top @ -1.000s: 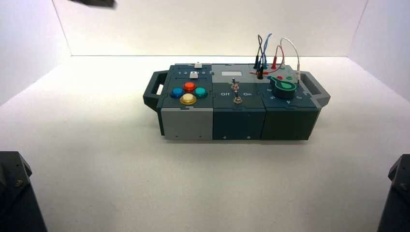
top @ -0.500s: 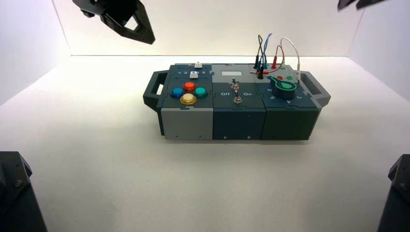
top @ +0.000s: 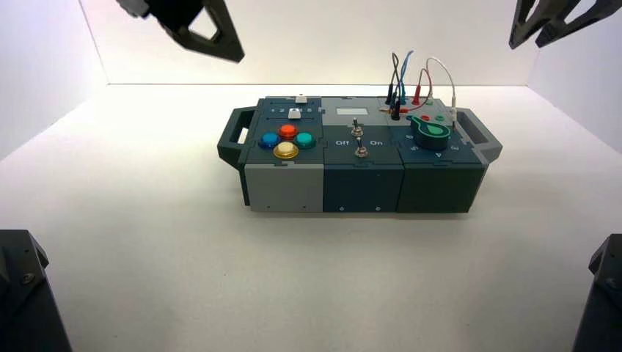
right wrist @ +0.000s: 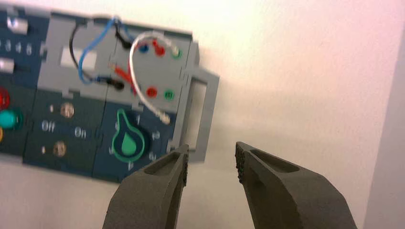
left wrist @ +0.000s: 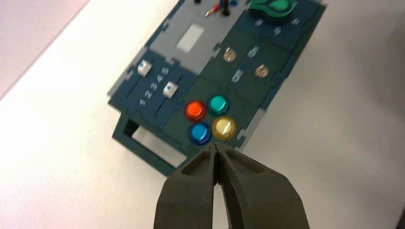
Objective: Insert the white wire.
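White wire (right wrist: pixel 135 76): half in. One end sits at the far green socket (right wrist: pixel 176 52) on the grey panel, at the box's far right. It arches up from there, and the other end, a slim white plug (right wrist: pixel 164 118), hangs free toward the near side, by the right edge of the knob panel, just beside the green knob (right wrist: pixel 128 143).

Likely target is the near green socket (right wrist: pixel 168 94), which shows bare. Near red socket (right wrist: pixel 151 91) is bare too, but I'd match by row with the far green one, so that's my read, not proven.

Right gripper (top: pixel 527 45): jaws wide, nothing between them, up over the far right, well apart from the wire. Looks like the working arm. Left gripper (top: pixel 239 59): jaws together, holding nothing, up at far left of the box (top: pixel 284 187). Moving, as I judge it.

Done: one end only. Left: reach the loose plug, grip it, stand it upright, line up the pin, push it home, let go. So all of the handling is to do; call it the approach stage.

Watch: plug is slim and the wire springy, so it may swing when pinched. Red wire (right wrist: pixel 125 74) also has an end off its socket, lying on the grey panel; don't grab that one. Keep jaws off the knob.
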